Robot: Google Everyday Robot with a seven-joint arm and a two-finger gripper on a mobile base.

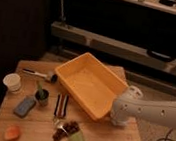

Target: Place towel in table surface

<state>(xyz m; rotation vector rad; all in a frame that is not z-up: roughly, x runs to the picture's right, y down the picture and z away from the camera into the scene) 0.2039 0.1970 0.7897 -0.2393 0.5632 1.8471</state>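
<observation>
No towel shows in the camera view; it is hidden or out of view. My white arm (pixel 150 112) comes in from the right and ends at a rounded joint by the near right corner of the yellow bin (pixel 90 84). The gripper (pixel 113 119) is low at that corner, over the wooden table (pixel 116 136), and mostly hidden by the arm's own body. The bin's inside looks empty.
On the table's left half are a white cup (pixel 12 82), a brush (pixel 39 74), a dark green cup (pixel 41 96), a blue sponge (pixel 24 106), an orange object (pixel 12 133), two dark utensils (pixel 61 105), and a brown item beside a green one (pixel 75 140).
</observation>
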